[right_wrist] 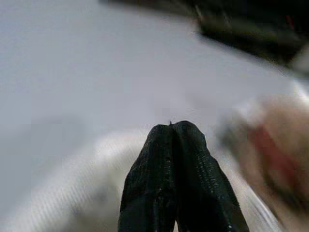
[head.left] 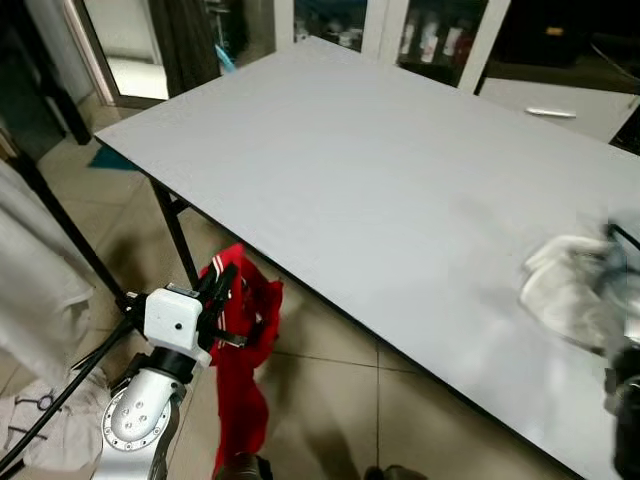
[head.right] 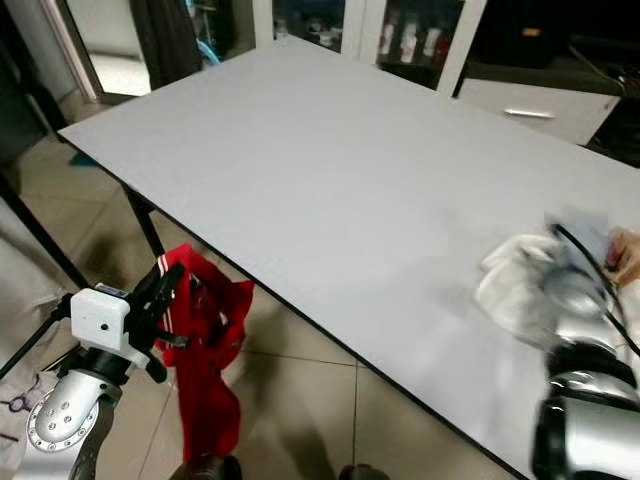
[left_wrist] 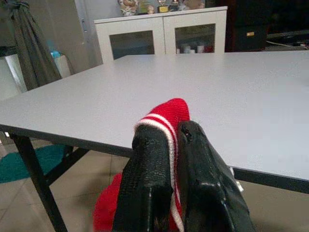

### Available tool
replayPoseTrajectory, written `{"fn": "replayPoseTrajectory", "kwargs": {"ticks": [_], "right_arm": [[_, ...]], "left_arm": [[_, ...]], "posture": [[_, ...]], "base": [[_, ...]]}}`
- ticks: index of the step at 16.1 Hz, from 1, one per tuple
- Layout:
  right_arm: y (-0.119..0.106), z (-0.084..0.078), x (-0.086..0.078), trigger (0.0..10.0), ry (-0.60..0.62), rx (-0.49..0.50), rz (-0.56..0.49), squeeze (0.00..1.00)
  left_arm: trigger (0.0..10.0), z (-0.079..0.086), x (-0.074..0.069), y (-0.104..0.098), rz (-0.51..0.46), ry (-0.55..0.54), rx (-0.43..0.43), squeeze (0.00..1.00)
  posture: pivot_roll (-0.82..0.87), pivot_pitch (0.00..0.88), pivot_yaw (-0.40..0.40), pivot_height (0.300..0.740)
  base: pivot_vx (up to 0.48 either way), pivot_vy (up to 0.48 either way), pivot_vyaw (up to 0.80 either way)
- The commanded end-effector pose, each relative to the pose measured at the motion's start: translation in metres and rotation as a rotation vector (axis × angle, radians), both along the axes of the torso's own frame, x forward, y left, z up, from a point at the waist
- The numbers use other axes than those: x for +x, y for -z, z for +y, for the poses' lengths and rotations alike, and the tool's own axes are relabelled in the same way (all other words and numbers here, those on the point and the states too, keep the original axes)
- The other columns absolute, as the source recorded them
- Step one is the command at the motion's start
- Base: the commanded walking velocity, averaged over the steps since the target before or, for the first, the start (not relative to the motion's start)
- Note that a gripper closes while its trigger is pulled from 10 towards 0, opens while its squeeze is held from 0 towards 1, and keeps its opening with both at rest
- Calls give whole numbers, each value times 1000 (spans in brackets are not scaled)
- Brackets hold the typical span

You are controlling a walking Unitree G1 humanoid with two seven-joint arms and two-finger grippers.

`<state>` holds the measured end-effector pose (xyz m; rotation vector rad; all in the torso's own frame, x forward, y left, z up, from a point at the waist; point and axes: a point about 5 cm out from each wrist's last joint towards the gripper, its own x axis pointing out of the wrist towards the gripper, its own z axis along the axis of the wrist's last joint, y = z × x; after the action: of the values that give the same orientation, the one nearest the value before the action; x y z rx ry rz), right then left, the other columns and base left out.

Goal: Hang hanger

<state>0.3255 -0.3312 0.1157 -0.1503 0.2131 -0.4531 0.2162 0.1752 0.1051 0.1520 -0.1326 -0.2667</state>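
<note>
Right gripper (right_wrist: 171, 126), fingers pressed together, over blurred white cloth (right_wrist: 67, 193) on grey table (right_wrist: 72, 63).

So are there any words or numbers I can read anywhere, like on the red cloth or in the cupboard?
No text can be read anywhere.
Red cloth in the left pincer: white stripes only, no letters.
Bottles in the cupboard: labels too small and blurred to read.
White cloth on the table: blurred, no writing visible.
</note>
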Motion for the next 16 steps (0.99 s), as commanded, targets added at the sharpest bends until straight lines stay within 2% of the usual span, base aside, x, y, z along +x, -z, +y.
{"fn": "replayPoseTrajectory", "kwargs": {"ticks": [1, 3, 4, 6, 8, 10, 14, 16], "right_arm": [[-17, 10, 10, 10000, -66, -42, -77, 0], [-33, 41, 24, 10000, -257, -125, -171, 0], [-35, 47, 27, 10000, -295, -134, -189, 0], [-37, 53, 29, 10000, -335, -129, -205, 0], [-40, 59, 31, 10000, -385, -149, -218, 0], [-39, 67, 31, 10000, -440, -140, -225, 0], [-42, 93, 34, 10000, -615, -118, -270, 0], [-44, 114, 34, 10000, -781, -41, -283, 0]], "left_arm": [[10000, 0, 1, -12, -43, 20, 4, 0], [10000, 6, 1, -29, -60, 126, 100, 0], [10000, 10, 0, -35, -47, 177, 139, 0], [10000, 19, -3, -47, -35, 232, 173, 0], [10000, 37, -8, -70, -15, 300, 253, 0], [10000, 49, -17, -90, 21, 364, 311, 0], [10000, 71, -24, -128, 31, 385, 374, 0], [10000, 86, -26, -148, 20, 371, 390, 0]], "posture": [[86, 57, -11, 740], [103, 54, -22, 740], [107, 53, -27, 740], [112, 51, -30, 740], [118, 49, -35, 740], [123, 48, -36, 740], [132, 45, -37, 740], [136, 45, -39, 740]], "base": [[0, 0, 0], [0, 0, 0], [0, 0, 0], [0, 0, 0], [0, 0, 0], [0, 0, 0], [0, 0, 0], [0, 0, 0]]}}
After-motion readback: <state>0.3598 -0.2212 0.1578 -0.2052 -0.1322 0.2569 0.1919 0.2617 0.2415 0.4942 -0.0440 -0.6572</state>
